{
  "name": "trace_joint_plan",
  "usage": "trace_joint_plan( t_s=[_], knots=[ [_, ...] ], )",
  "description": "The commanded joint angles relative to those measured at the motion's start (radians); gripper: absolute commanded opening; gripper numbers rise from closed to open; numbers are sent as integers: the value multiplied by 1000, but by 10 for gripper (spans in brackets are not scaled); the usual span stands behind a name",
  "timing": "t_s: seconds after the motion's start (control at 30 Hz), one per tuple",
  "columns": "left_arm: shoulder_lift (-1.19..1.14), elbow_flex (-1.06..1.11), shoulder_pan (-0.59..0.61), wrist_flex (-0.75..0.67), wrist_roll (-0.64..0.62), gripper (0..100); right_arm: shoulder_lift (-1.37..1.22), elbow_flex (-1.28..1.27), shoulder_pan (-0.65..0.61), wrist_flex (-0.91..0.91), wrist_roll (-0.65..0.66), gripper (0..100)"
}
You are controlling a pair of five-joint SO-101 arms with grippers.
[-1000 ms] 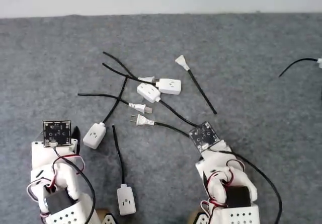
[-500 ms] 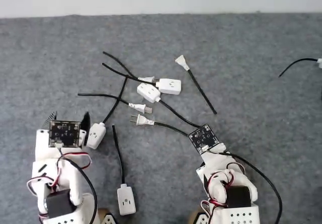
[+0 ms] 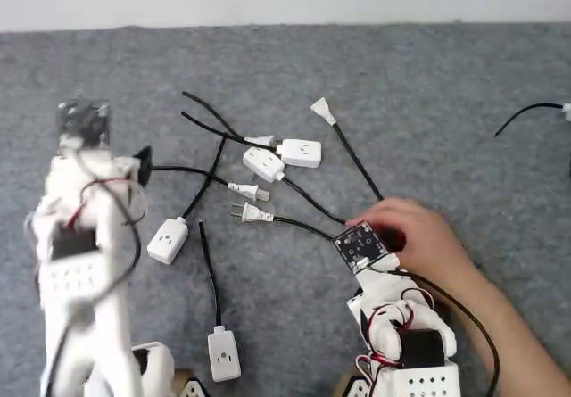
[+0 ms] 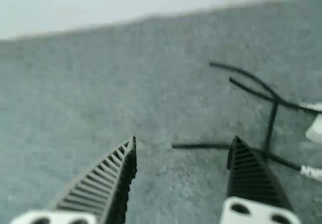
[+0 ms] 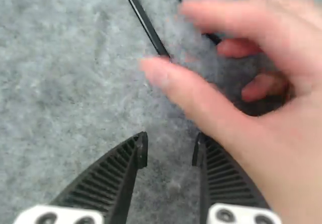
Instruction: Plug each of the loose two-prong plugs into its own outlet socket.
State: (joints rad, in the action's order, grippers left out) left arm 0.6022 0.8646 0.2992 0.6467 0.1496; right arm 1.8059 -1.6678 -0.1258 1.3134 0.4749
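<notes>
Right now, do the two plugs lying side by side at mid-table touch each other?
Apart. The high view shows a strip of bare carpet between the farther plug and the nearer plug.

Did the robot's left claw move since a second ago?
Yes. The left gripper moved farther up the table, away from the white socket it was beside, to a black cable end.

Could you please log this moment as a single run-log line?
left gripper: open, empty | right gripper: open, empty | hand: just ahead of right gripper | plug: loose, unplugged

Rough felt mat (image 3: 464, 94), glossy plastic socket (image 3: 223, 354)
</notes>
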Motion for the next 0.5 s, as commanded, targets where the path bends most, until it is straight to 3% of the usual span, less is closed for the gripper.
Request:
trace_joint_plan(
  t_s=[0.0,0.27,0.47],
  knots=[
    [-227,-108,-64,-35,-23,281,8,-17,15,5,14,162],
    [-539,-111,-115,-230,-71,280,8,-17,15,5,14,162],
    [-509,-104,-117,-213,-87,280,8,-17,15,5,14,162]
  ],
)
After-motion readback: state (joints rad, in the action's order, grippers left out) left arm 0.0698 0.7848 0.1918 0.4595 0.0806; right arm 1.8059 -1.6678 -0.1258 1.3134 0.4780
